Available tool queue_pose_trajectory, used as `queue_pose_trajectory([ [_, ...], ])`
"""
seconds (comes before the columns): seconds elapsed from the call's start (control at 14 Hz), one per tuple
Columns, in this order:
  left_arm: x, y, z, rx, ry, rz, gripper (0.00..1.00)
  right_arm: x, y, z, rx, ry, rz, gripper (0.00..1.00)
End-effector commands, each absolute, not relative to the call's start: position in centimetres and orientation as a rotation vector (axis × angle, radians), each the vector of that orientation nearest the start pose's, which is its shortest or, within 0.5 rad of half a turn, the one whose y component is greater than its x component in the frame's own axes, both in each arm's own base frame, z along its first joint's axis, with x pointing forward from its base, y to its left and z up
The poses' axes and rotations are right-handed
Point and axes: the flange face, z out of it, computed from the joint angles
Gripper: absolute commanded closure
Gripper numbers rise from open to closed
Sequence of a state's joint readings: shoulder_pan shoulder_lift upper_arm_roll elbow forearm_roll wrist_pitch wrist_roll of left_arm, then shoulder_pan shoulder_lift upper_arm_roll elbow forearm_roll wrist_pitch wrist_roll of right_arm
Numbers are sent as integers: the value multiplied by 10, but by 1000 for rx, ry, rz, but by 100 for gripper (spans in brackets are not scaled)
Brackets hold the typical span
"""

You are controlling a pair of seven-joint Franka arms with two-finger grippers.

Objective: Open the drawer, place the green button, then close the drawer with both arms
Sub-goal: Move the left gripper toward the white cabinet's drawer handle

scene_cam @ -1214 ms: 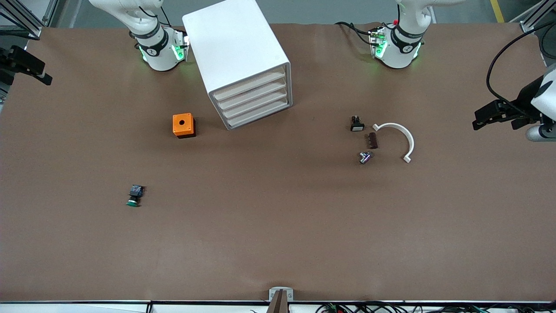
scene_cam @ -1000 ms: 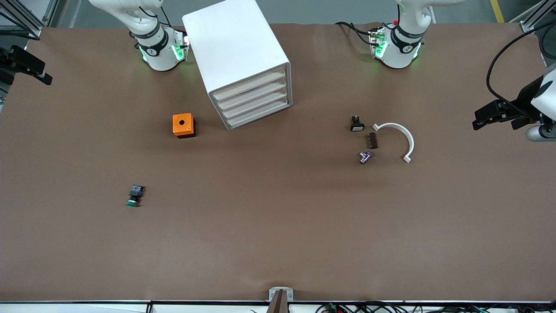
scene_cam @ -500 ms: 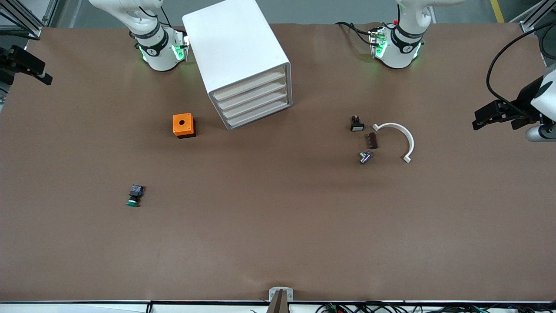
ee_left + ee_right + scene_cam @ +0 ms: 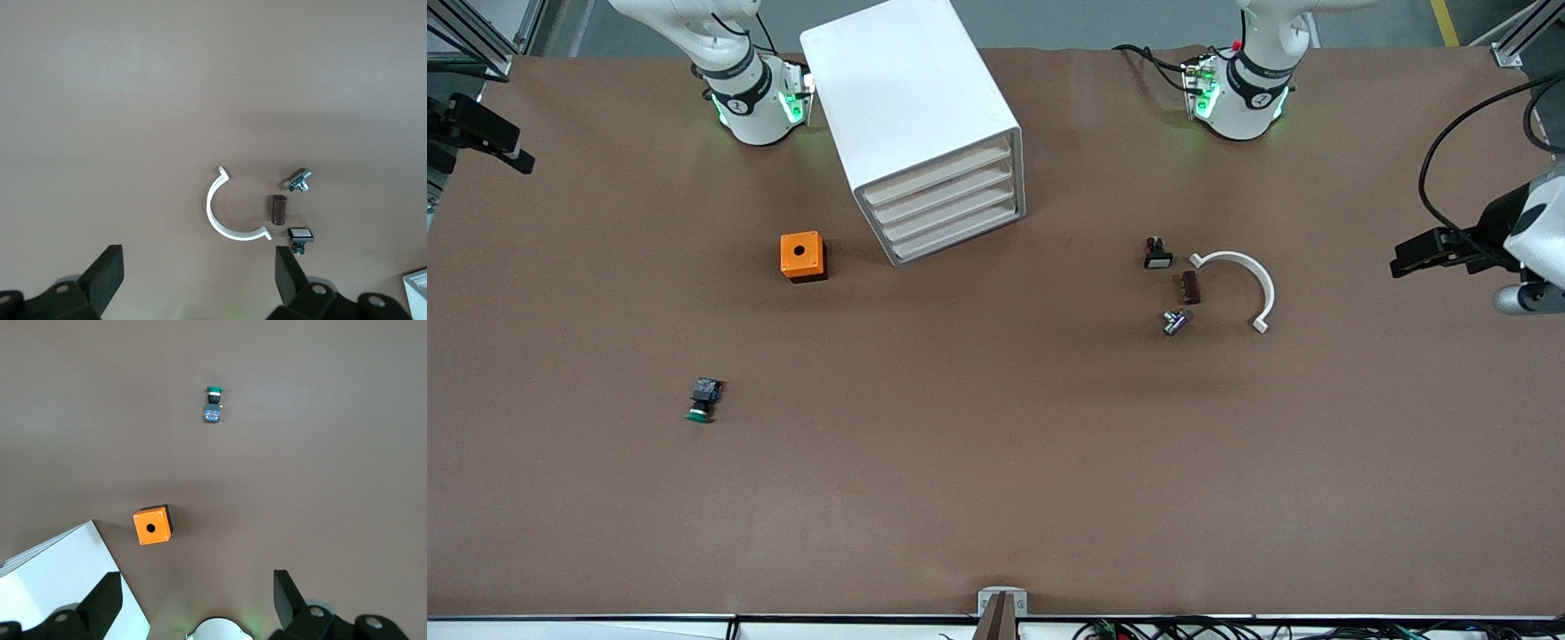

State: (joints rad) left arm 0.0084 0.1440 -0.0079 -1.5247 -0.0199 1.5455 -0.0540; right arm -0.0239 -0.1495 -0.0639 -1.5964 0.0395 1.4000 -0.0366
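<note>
Button point(image 4: 703, 401) lies on its side on brown worktop point(image 4: 960, 462), toward right arm's end, nearer the front camera than orange box point(image 4: 802, 256). Left claw point(image 4: 199, 275) spread wide, holding nothing, up over worktop's left-arm edge near white curved clip point(image 4: 1243, 284). Right claw point(image 4: 197, 599) likewise spread wide and empty, at the right-arm edge, well apart from button. White drawer cabinet point(image 4: 916, 124): all drawers shut.

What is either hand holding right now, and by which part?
Nothing is held. The left hand and the right hand are both open and empty. The button lies untouched on the table.
</note>
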Motion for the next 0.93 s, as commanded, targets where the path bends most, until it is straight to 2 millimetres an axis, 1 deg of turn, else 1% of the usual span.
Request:
queue_pose_trajectory([
  [0.0,606,-4,530,-3137,-95,275,0,479,-43,677,-3085,53,61,0],
  [0.21,613,-7,505,-3141,-92,340,0,479,-44,677,-3085,57,61,0],
  [0.36,621,-13,479,-3188,-104,418,0,479,-45,677,-3084,60,61,0],
  [0.64,628,-18,451,-3227,-129,497,0,479,-45,678,-3086,60,54,0],
  [0.79,631,-20,435,-3231,-191,547,0,480,-45,678,-3087,56,49,0],
  [0.86,632,-27,425,-3223,-232,582,0,480,-45,677,-3085,60,49,0],
])
